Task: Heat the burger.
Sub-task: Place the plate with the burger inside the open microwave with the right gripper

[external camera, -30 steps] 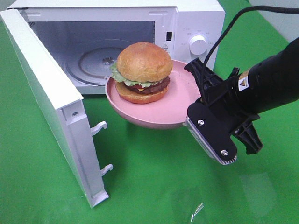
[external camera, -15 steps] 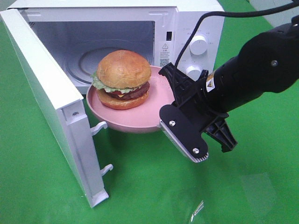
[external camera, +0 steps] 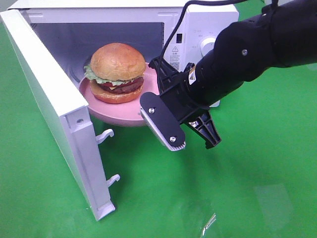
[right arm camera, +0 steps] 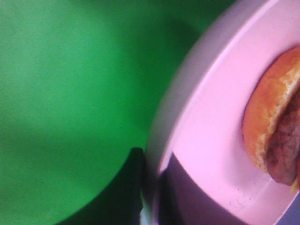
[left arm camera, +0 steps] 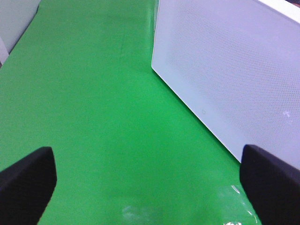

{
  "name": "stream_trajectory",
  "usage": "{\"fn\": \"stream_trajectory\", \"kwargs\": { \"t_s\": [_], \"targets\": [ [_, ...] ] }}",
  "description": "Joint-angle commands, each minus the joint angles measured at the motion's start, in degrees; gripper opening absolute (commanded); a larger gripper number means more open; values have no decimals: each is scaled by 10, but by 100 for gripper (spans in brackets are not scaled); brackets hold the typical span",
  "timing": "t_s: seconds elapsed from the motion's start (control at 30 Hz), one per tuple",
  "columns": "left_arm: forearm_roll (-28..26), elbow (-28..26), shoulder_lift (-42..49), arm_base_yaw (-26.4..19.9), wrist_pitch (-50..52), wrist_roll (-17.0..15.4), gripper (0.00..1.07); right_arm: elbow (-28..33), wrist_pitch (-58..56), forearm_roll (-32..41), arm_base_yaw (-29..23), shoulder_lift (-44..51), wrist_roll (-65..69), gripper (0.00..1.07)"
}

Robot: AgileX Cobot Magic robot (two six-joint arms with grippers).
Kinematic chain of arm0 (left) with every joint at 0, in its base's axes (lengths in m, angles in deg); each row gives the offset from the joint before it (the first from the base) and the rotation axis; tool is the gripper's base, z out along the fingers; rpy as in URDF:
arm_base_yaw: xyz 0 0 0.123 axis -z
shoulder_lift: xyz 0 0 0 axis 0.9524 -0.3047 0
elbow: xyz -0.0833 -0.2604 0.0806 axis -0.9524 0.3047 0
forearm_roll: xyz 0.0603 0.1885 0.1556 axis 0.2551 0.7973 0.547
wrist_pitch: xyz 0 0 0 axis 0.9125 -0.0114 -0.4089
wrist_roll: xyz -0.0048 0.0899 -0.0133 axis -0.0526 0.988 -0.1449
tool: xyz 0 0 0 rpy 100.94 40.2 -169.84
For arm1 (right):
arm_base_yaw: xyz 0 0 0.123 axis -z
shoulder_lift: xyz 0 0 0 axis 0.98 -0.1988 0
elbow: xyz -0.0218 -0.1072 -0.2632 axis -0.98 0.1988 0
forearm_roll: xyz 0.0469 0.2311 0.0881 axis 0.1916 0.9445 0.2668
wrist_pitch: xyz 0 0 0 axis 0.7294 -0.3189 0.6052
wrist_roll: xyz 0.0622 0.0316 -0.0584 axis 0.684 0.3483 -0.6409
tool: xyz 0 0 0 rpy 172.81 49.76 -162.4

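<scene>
Burger [external camera: 118,69], glossy and domed, sits on a smooth pink plate [external camera: 124,113] pinched by the right tool [external camera: 151,94] at the open microwave [external camera: 208,20]. Left tool [left arm camera: 149,185] gapes wide.

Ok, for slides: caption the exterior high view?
Right jaws grip the pink plate, burger at the open microwave.

White microwave [external camera: 208,20] (open) on green table [external camera: 247,173]

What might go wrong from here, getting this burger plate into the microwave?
The right gripper holds the pink plate by one edge only, so it may tip and the burger slide off. The plate's far rim looks close to the open door and could bump it.
</scene>
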Motion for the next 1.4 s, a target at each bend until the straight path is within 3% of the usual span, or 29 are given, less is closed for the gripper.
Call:
{"fn": "stream_trajectory", "kwargs": {
  "t_s": [0.03,0.7,0.83,1.07,1.4],
  "targets": [
    [2,0,2,2,-3,-2,98,-21,30,-1,1,-2,7,0],
    [2,0,2,2,-3,-2,98,-135,11,-77,1,-91,130,0],
    [2,0,2,2,-3,-2,98,-167,10,-121,1,-116,174,0],
    [2,0,2,2,-3,-2,98,-185,21,-133,1,-132,181,0],
    [2,0,2,2,-3,-2,98,-260,6,-159,1,-184,219,0]
  ]
}}
